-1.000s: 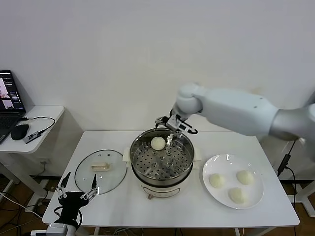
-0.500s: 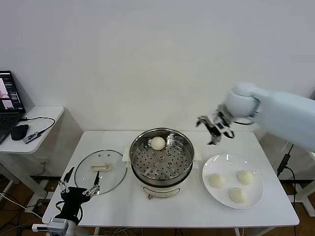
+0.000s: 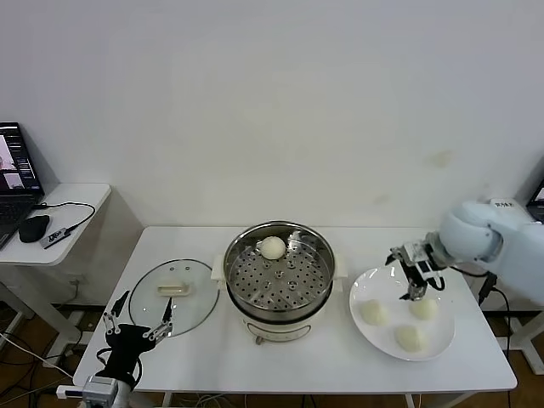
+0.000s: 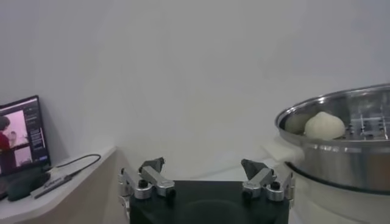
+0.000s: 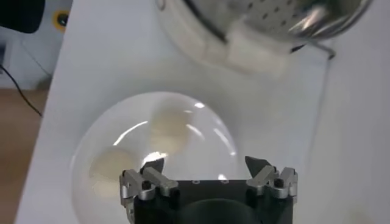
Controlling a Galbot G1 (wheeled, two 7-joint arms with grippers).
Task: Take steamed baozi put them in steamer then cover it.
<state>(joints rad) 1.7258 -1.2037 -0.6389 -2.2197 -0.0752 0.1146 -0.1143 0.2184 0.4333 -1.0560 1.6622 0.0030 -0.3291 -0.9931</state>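
One steamed baozi [image 3: 273,247] lies on the perforated tray at the far side of the steamer [image 3: 280,280], and it shows again as the baozi [image 4: 324,125] in the left wrist view. Three more baozi lie on the white plate [image 3: 382,327]: one [image 3: 373,312], a second [image 3: 422,307] and a third [image 3: 410,338]. My right gripper [image 3: 410,270] hovers open and empty well above the plate's far part; its wrist view shows two of the baozi [image 5: 168,132] [image 5: 108,172] below its jaws [image 5: 205,163]. The cover [image 3: 174,295] lies flat left of the steamer. My left gripper [image 3: 136,319] waits open at the table's front left corner.
A side table [image 3: 59,221] at the left holds a laptop [image 3: 17,174], a mouse [image 3: 35,227] and a cable. A wall stands behind the white table [image 3: 289,361].
My right gripper has left the steamer's far rim, swung right and come down over the plate, empty. The baozi stays in the steamer. The left arm has barely shifted.
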